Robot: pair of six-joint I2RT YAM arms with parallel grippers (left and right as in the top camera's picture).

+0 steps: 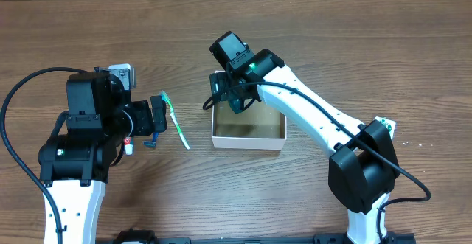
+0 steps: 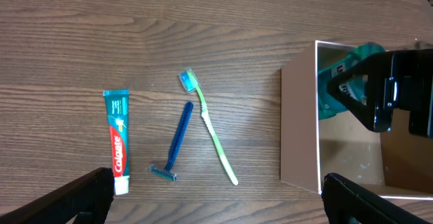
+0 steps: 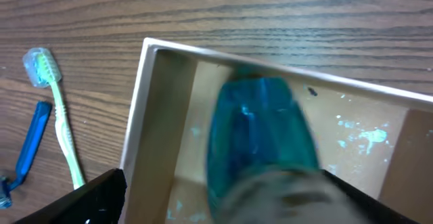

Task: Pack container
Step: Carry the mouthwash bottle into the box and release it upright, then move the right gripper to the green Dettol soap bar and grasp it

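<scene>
The container (image 1: 248,139) is a shallow white-walled box with a brown inside at the table's middle; it also shows in the left wrist view (image 2: 300,126) and the right wrist view (image 3: 139,109). A teal bottle (image 3: 260,132) stands tilted in its back-left corner, also seen in the overhead view (image 1: 237,105) and the left wrist view (image 2: 352,75). My right gripper (image 1: 234,95) hovers over that corner with its fingers (image 3: 226,207) spread wide around the bottle, the left finger clear of it. My left gripper (image 1: 158,116) is open and empty (image 2: 216,207) above the loose items.
Left of the box lie a green toothbrush (image 2: 206,126), a blue razor (image 2: 177,143) and a Colgate toothpaste tube (image 2: 117,141). The toothbrush (image 1: 175,120) and razor (image 1: 152,144) also show from overhead, partly under the left arm.
</scene>
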